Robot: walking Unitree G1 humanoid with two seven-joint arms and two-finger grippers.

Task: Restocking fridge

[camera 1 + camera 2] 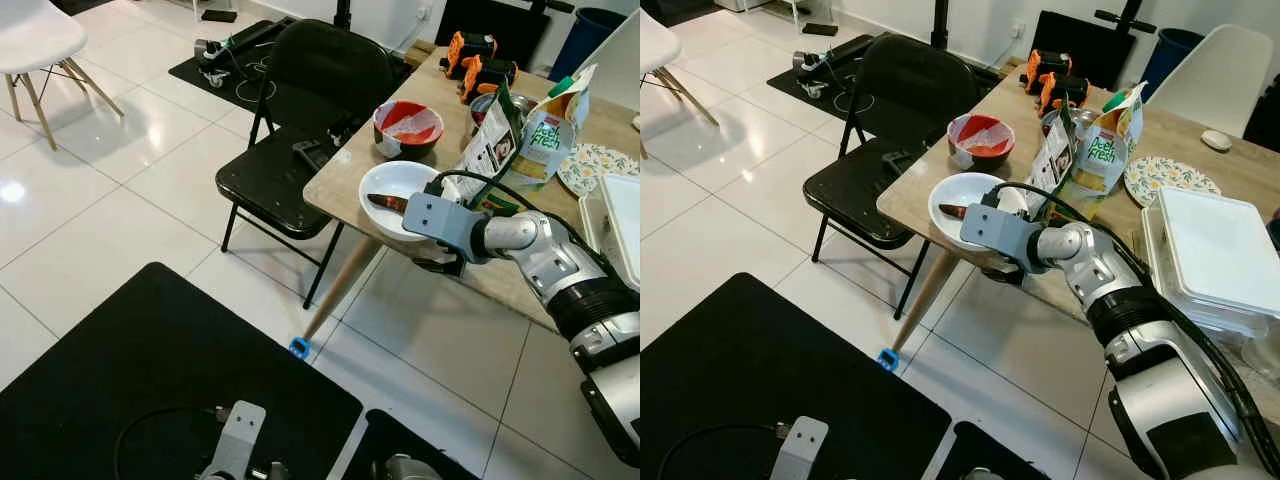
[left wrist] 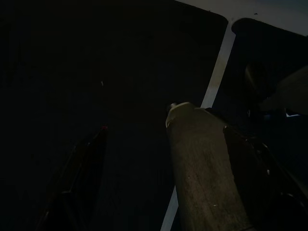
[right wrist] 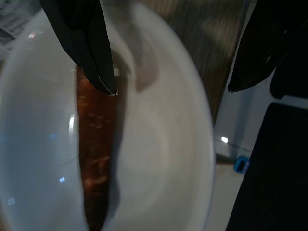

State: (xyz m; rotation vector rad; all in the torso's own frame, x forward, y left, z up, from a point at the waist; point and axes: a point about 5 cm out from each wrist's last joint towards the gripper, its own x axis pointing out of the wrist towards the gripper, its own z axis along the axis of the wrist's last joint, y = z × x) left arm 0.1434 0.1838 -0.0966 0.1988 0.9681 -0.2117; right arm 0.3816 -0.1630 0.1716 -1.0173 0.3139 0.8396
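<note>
The white bowl (image 1: 397, 190) is sitting at the near corner of the wooden surface (image 1: 350, 170), right of centre in the left eye frame, and a brown sausage-like piece (image 3: 96, 159) is lying inside it along one wall. My right claw (image 3: 171, 89) is hanging over the bowl with its two black fingers (image 3: 86, 38) spread apart; one fingertip is touching or nearly touching the end of the brown piece, the other is standing outside the bowl's rim, and nothing is being gripped. Just behind the bowl, toward the upper right, a green-and-white carton (image 1: 545, 140) and a printed packet (image 1: 490, 145) are standing upright, and a dark bowl with red lining (image 1: 407, 128) is resting beside them. A black folding chair (image 1: 300, 140) is standing against the surface's left edge. My left claw (image 2: 159, 183) is hanging low over a black floor mat (image 1: 150, 370), fingers parted, in deep shade.
</note>
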